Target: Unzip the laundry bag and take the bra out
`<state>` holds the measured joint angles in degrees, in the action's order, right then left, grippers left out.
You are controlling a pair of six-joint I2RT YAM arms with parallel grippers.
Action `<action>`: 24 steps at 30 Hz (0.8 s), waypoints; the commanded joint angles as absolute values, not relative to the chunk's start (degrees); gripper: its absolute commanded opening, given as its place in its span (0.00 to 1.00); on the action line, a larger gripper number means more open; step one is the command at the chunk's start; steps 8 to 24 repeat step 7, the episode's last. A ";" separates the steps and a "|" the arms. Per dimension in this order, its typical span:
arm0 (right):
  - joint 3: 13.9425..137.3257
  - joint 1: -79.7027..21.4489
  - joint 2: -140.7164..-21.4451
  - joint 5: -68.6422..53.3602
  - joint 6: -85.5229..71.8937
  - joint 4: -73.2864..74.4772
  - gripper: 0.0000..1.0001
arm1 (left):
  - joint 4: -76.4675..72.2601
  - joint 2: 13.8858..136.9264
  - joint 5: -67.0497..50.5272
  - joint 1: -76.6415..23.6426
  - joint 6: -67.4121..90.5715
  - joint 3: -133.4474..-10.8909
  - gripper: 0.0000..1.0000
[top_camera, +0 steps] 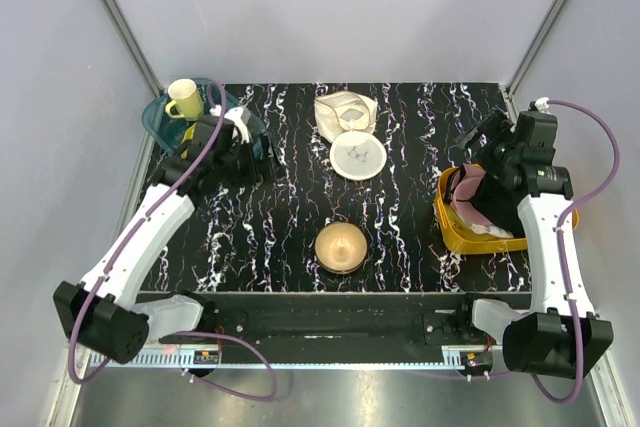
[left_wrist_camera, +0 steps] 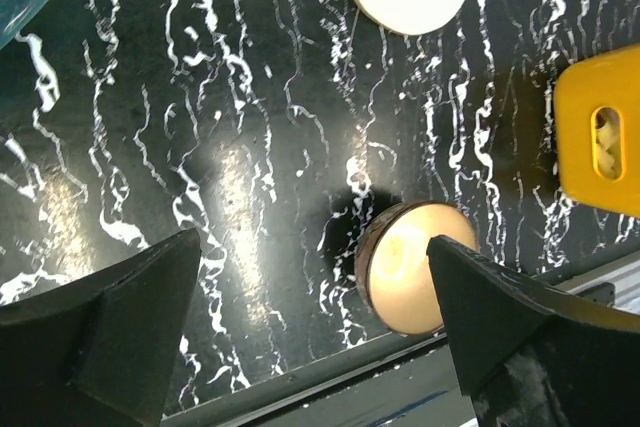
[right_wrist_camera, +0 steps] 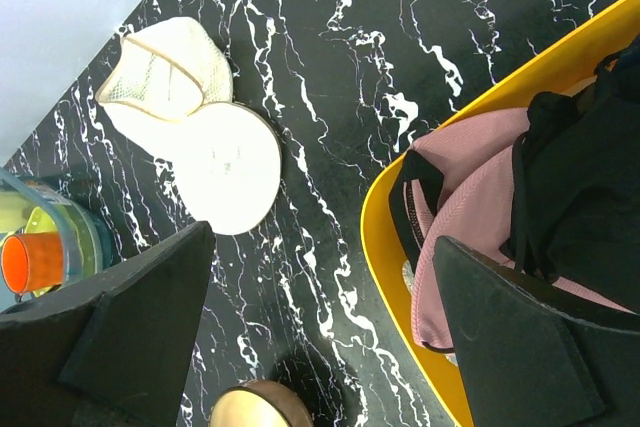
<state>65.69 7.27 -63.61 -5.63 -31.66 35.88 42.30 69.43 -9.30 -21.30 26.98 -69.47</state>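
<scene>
From where I stand the job looks all but finished. The laundry bag [top_camera: 343, 110] lies slumped at the far middle of the table [top_camera: 280, 207], with its round lid [top_camera: 358, 156] flopped open on its near side. The bra [right_wrist_camera: 470, 217] is out of it, lying in the yellow bin [top_camera: 449, 231] at the right edge, its pink cups bunched beside a dark cloth [right_wrist_camera: 585, 167]. The right gripper [right_wrist_camera: 322, 237] hangs just above that bin with its fingers spread wide and nothing between them. The left gripper [left_wrist_camera: 312, 247] is just as wide and just as empty, at the far left beside the teal tub [top_camera: 158, 119] with the mug [top_camera: 183, 97] in it. So what's in hand, I'd judge, is simply getting both arms clear. The thing to watch on the right is the straps: I can't tell whether a loop sits near a fingertip. The gripper is already up clear of the bin, so I'd just swing it away, slowly enough to see whether the pink fabric comes along. If it does, better to lower and work free than to drag it over the rim. The left arm looks to have an easy path home, provided it passes above the bronze bowl [top_camera: 340, 247] at the near middle and doesn't brush the tub. Neither gripper has any call to close.
</scene>
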 commanded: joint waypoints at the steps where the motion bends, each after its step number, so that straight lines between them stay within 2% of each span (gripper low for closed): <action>1: 66.98 7.03 -63.98 -4.49 -30.59 35.16 1.00 | 37.97 61.71 -5.10 -20.83 26.37 -65.66 0.99; 24: 66.18 7.03 -64.25 -3.52 -31.02 34.89 1.00 | 37.71 60.29 -5.27 -20.74 27.16 -63.90 0.99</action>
